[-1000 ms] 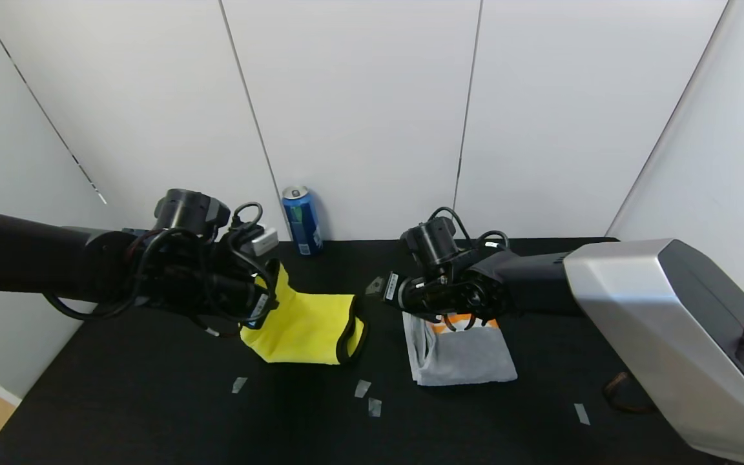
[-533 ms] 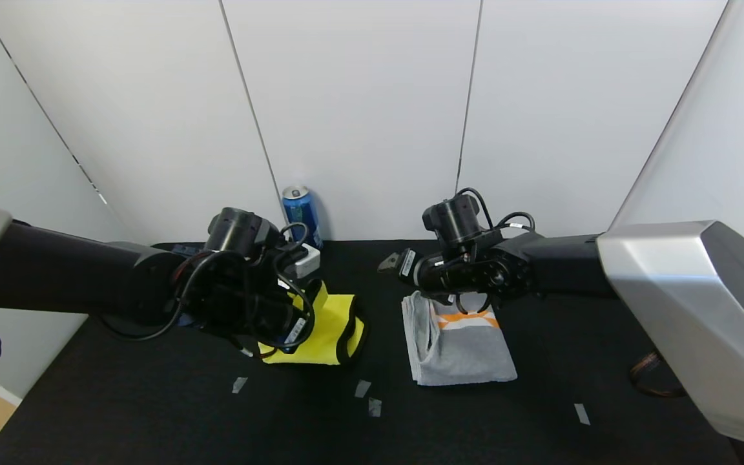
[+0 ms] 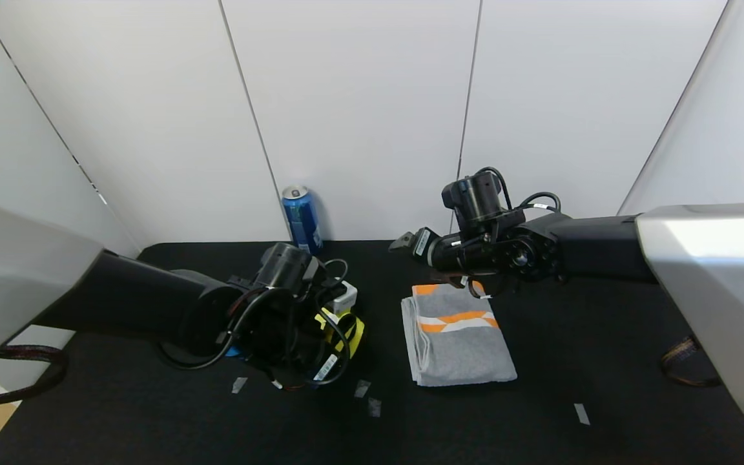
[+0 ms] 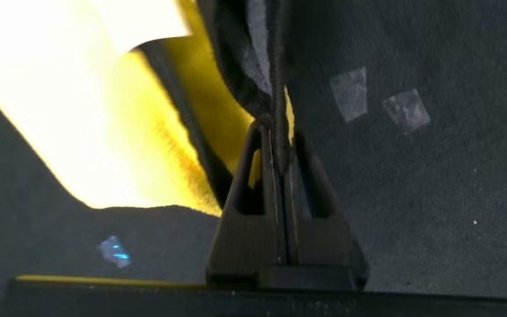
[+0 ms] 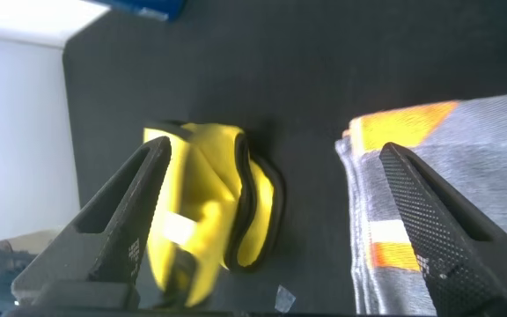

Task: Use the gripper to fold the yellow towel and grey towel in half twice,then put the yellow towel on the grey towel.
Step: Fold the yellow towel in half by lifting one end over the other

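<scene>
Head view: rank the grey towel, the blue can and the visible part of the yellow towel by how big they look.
1. grey towel, clearly largest.
2. and 3. blue can and yellow towel: not ranked. Only a sliver of the yellow shows behind the left arm, so it looks no bigger than the can.

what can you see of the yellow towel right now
The yellow towel is a bright yellow, soft, fleecy cloth with thin black edge trim and a white tag, folded into a bunched bundle on the black table, left of the grey towel. The left gripper is shut on its trimmed edge, and that arm hides most of it from the head view.
</scene>
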{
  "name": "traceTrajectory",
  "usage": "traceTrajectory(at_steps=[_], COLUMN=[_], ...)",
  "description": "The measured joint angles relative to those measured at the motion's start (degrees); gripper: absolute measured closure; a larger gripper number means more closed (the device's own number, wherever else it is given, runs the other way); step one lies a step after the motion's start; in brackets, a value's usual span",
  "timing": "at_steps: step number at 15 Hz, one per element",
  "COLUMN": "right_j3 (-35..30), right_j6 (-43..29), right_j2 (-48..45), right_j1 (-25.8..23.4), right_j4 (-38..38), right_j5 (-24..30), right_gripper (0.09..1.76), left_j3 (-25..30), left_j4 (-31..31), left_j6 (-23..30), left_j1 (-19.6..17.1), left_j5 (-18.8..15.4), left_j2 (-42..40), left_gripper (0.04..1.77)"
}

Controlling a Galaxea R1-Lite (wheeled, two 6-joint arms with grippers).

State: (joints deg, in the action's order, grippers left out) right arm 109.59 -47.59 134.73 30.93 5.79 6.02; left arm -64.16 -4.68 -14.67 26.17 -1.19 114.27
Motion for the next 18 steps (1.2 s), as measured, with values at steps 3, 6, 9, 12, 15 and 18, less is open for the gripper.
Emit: traceTrajectory(at_steps=[3,6,9,12,15,18], right_j3=[-0.56,-0.99,-1.16,-1.22,-1.22,-1.22], right_j6=[0.0,0.02,0.02,0.05,0.05,0.05], right_j2=[-1.22,-1.99,-2.38,-2.56,-2.6,-2.62], right_j1=[0.11,0.18,0.02,0.11,0.1,0.05], right_j4=[-0.05,-0.16,-0.16,-0.16,-0.18,-0.13], right_j5=[0.11,0.55,0.68,0.73,0.73,0.73], right_gripper=[0.14,0.14,0.14,0.14,0.14,0.14], left_j3=[0.16,0.16,0.18,0.18,0.11,0.11], left_j4=[0.04,0.99,3.54,4.89,4.95,4.84], left_j6=[0.77,1.18,1.21,1.21,1.21,1.26], left_j1=[1.28,1.9,2.05,2.02,2.05,1.96], left_j5=[0.0,-0.04,0.41,0.76,0.76,0.76], left_j2=[1.51,3.08,4.91,6.4,6.92,6.25], left_gripper=[1.71,1.71,1.71,1.71,1.71,1.71])
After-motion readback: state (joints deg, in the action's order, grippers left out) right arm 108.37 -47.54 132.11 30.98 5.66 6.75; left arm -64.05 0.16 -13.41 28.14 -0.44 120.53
